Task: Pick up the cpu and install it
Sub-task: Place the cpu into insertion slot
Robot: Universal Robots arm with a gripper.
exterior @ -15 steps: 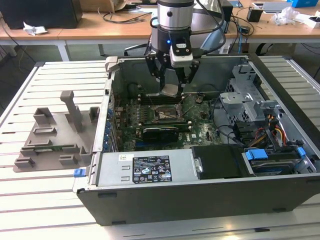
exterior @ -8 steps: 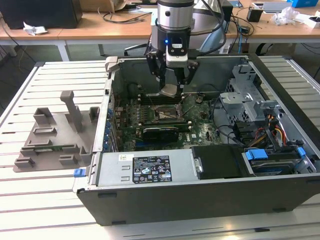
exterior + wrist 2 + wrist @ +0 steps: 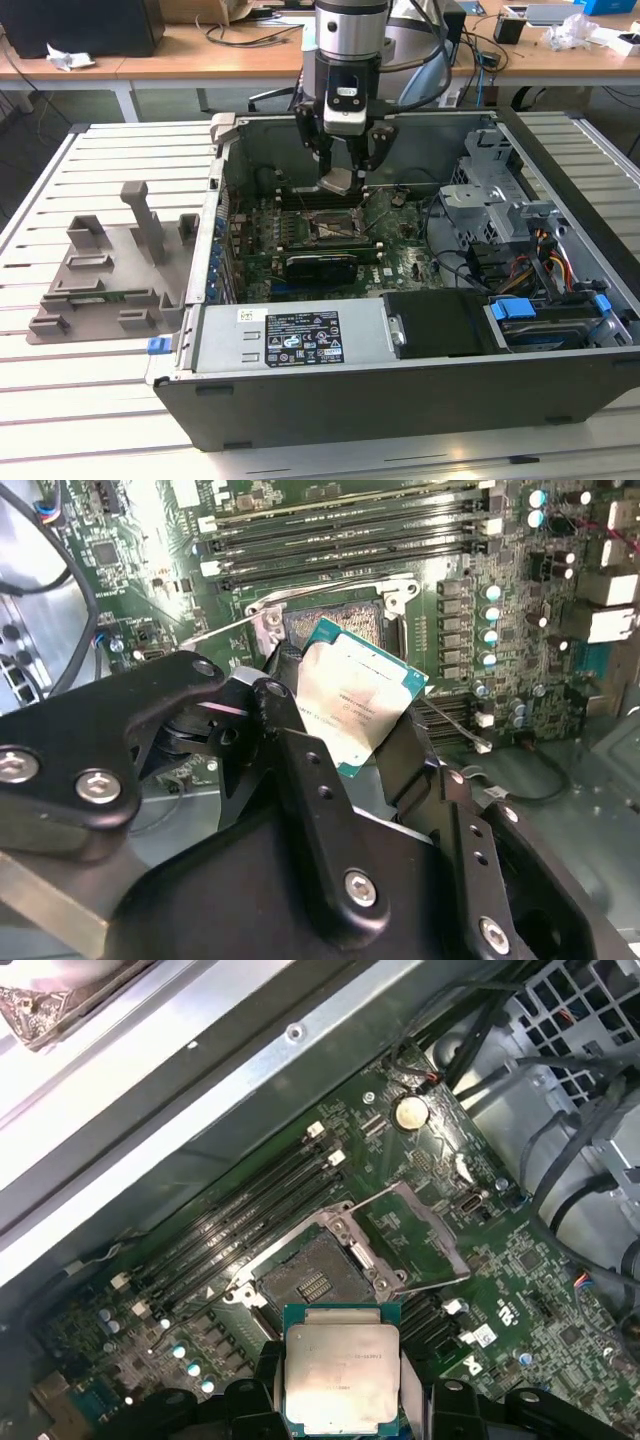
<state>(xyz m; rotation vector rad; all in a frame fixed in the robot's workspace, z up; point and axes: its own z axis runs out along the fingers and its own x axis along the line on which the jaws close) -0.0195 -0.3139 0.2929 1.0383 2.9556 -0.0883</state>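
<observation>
Exterior view, left to right. Grey tray (image 3: pixel 110 280) on slatted bench (image 3: pixel 60 400), exterior view's left. Open case (image 3: pixel 400 410) beside it, motherboard (image 3: pixel 300 250) exposed. End effector (image 3: pixel 346 168) inside case, closed on cpu (image 3: pixel 337 181), clamping two opposite edges. Cpu held lid-up above socket (image 3: pixel 335 225), apart from it, not seated. First wrist view: socket empty, cover (image 3: pixel 415 1235) hinged open. Drive cage (image 3: pixel 500 190) at exterior view's right.

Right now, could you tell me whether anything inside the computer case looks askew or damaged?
Nothing looks damaged. One oddity: the cpu, clamped in the gripper above the open socket, sits askew to it; in the first wrist view its edges do not parallel the socket's.
</observation>
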